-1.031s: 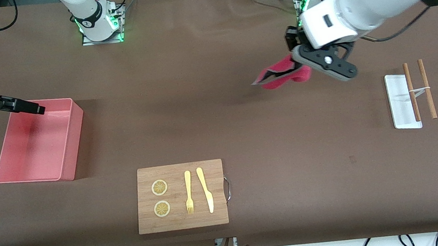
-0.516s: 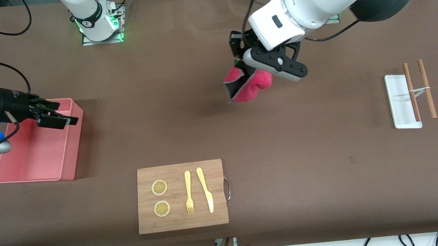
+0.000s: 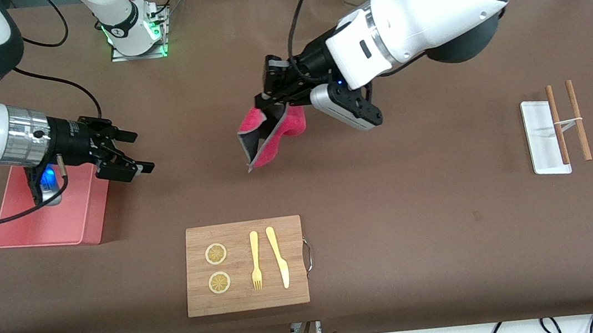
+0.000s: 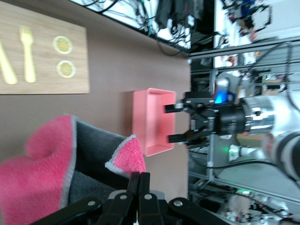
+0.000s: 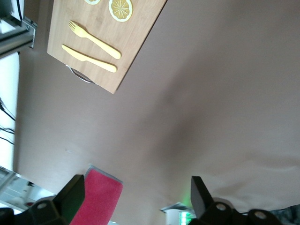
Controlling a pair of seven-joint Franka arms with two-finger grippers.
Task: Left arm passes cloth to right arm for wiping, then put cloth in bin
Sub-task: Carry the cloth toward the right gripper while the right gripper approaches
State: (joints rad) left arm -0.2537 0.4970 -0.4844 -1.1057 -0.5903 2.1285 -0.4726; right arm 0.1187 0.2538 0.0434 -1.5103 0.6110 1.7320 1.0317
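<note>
While the right arm covers part of the bin (image 3: 83,227), the right gripper (image 3: 127,152) hovers beside it, jaws wide and empty. Jaws clamped on the cloth (image 3: 270,133), the left gripper (image 3: 266,98) hangs over the bare counter (image 3: 421,230).

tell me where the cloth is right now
The cloth hangs pinched in the left tool, up over bare table between the bin and the white tray.

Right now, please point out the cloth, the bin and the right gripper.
cloth (image 3: 270,133), front view, on its hanging pink fold.
bin (image 3: 78,211), front view, on its bare pink floor.
right gripper (image 3: 134,151), front view, midway between its open fingertips.
</note>
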